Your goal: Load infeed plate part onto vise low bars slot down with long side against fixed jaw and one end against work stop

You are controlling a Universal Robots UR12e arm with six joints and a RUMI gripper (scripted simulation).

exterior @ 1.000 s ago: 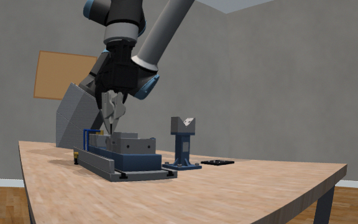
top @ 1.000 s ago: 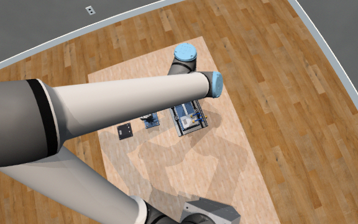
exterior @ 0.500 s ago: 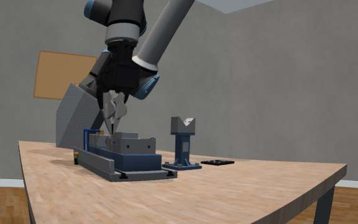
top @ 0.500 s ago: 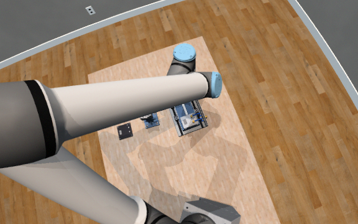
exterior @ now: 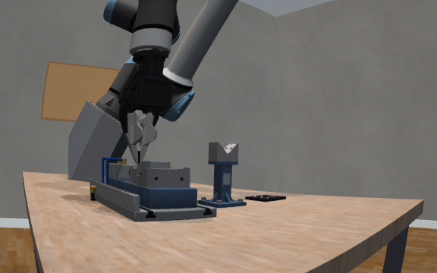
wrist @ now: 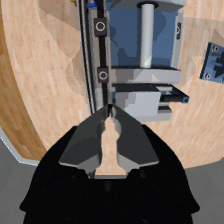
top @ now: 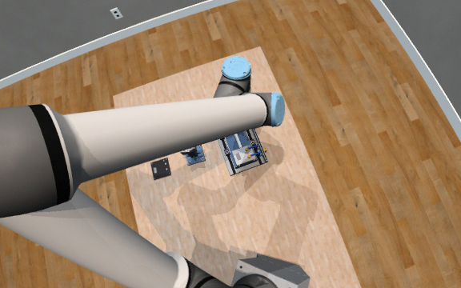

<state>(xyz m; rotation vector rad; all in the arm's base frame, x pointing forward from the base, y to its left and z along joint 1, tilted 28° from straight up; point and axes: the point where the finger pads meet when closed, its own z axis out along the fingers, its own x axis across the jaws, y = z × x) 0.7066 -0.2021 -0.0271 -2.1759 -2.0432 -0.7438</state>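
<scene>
Arm bent over w/ wrist pointing straight down, gripper fully closed, fingertips pinched together w/ nothing between them, hanging low.

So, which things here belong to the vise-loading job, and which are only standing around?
Belong to the job:
vise
part in the vise
V-block
infeed plate
claw, shut with nothing in it

Just around:
corkboard on the wall
wall socket
</scene>
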